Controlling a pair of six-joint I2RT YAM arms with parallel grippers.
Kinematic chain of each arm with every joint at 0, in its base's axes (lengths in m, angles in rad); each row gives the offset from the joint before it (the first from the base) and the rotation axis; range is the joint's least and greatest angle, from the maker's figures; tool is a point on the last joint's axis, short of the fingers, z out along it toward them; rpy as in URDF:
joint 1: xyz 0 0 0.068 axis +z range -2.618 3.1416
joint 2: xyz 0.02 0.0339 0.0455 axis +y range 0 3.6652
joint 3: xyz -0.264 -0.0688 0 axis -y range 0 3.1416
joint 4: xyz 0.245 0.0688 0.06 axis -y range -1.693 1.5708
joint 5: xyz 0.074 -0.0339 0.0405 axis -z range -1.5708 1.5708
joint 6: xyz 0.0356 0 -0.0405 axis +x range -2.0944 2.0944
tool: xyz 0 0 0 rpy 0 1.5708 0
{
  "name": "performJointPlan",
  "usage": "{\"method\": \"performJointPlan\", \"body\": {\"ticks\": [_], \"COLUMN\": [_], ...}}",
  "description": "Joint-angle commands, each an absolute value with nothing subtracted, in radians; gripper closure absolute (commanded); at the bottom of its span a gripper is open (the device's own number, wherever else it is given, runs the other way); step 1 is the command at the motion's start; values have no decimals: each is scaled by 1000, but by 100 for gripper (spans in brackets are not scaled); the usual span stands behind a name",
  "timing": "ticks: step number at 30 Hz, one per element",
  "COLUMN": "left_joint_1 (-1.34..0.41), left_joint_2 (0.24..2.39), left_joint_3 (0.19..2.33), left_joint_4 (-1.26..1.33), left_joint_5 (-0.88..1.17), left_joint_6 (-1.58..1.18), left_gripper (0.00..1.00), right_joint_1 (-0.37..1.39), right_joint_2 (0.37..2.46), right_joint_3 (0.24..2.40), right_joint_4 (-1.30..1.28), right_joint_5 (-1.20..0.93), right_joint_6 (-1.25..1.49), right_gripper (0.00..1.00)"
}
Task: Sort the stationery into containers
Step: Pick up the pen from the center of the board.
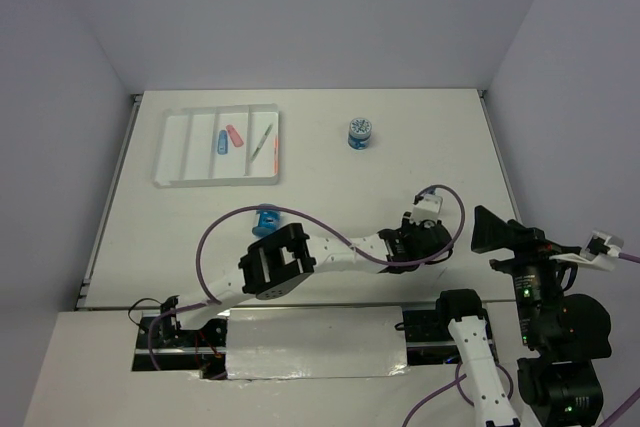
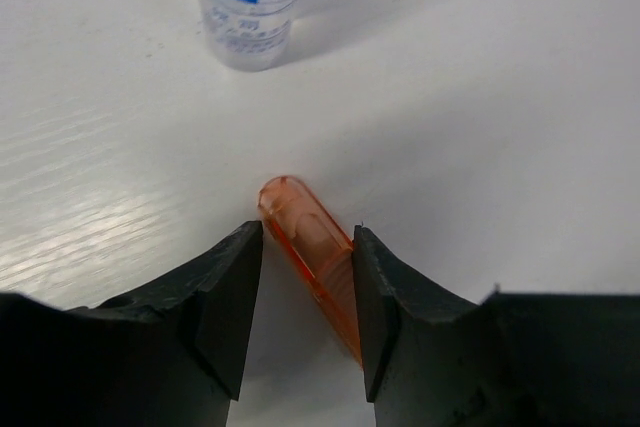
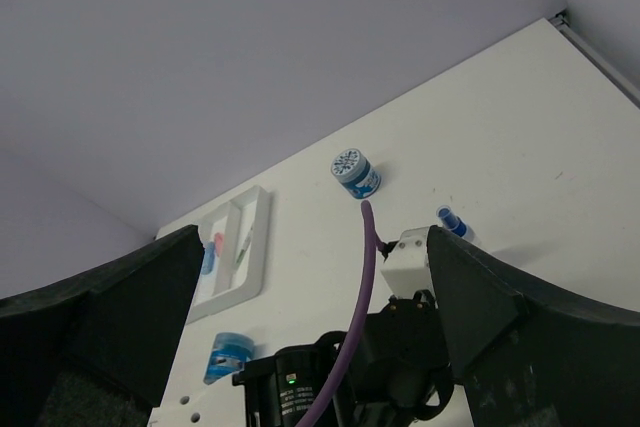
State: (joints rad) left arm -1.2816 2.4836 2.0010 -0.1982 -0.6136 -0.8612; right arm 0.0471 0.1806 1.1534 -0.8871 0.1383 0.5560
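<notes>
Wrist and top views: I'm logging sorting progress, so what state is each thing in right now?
Orange piece: lying on the table, unsorted.
Left gripper: jaws flank that piece, grip unclear.
Right gripper: open, empty.
Tray: holds two pens and two stubby pieces.
Far blue spool: upright on table, unsorted.
Near blue spool: on table, unsorted.

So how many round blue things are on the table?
2. One blue spool stands right of the white tray; the other spool sits nearer, by the left arm. More may be hidden.
</notes>
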Motion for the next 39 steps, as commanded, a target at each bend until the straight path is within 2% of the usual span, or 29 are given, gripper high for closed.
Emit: {"method": "performJointPlan", "body": {"ticks": [1,5,15,20,22,23,24,25,26,32,39], "left_joint_1": [-1281,-1281,-1281,-1281,-1281,-1281,-1279,-1279,-1279,-1238,-998], "left_joint_2": [2441,2398,2327,2284,2258,2252,2244,2241,2237,2082,1804], "left_joint_3": [1885,1796,1675,1602,1572,1554,1546,1542,1540,1480,1370], "left_joint_4": [-318,-311,-408,-410,-390,-384,-379,-379,-386,-414,-359], "left_joint_5": [-624,-601,-531,-515,-514,-512,-511,-511,-512,-558,-572], "left_joint_6": [-773,-738,-790,-796,-789,-787,-778,-773,-772,-746,-600], "left_gripper": [46,41,43,57,67,73,87,95,100,100,100], "right_joint_1": [57,57,57,57,57,55,55,55,57,57,57], "right_joint_2": [179,173,173,167,169,169,169,169,169,164,155], "right_joint_3": [1172,1164,1174,1164,1166,1166,1164,1163,1161,1147,1117], "right_joint_4": [-847,-838,-833,-821,-821,-821,-818,-816,-815,-799,-781], "right_joint_5": [115,103,77,58,55,52,46,45,41,31,32], "right_joint_6": [557,564,581,589,592,594,594,595,597,600,601], "right_gripper": [0,0,0,0,0,0,0,0,0,0,0]}}
